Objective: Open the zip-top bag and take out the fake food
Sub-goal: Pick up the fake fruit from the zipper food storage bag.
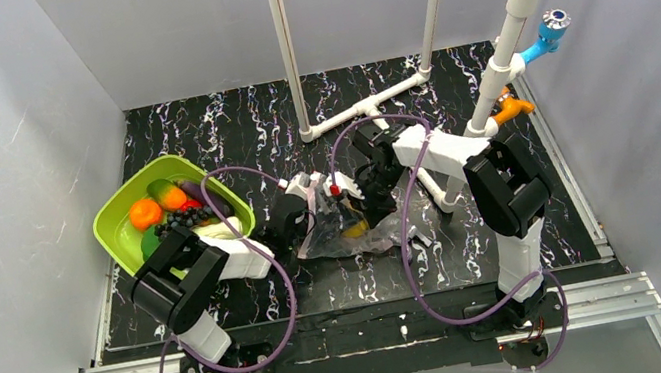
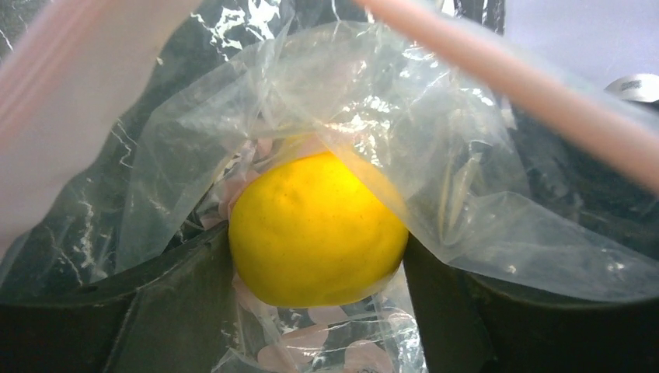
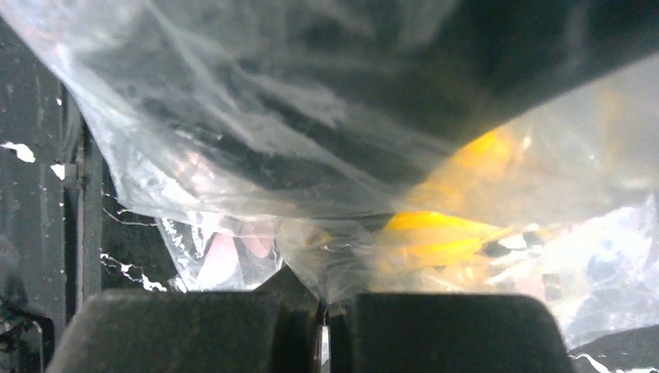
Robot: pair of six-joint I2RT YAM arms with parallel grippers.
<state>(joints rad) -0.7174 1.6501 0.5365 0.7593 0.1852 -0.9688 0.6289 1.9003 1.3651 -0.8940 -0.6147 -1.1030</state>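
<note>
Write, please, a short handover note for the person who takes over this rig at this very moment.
Left gripper: inside the mouth of the zip-top bag, jaws wide on both sides of the lemon; a firm grip I cannot confirm.
Right gripper: shut on the bag's plastic.
Done: the bag is open; other fake food lies in the green tray.
Left: lift out the lemon, the only piece I see in the bag.

You're in a robot lab cell, grey walls [image 1: 6,149] around, white pipe frame [image 1: 389,93] beyond your right gripper [image 1: 357,204], aluminium rail [image 1: 609,297] behind it, marbled mat [image 1: 225,123] beneath.
</note>
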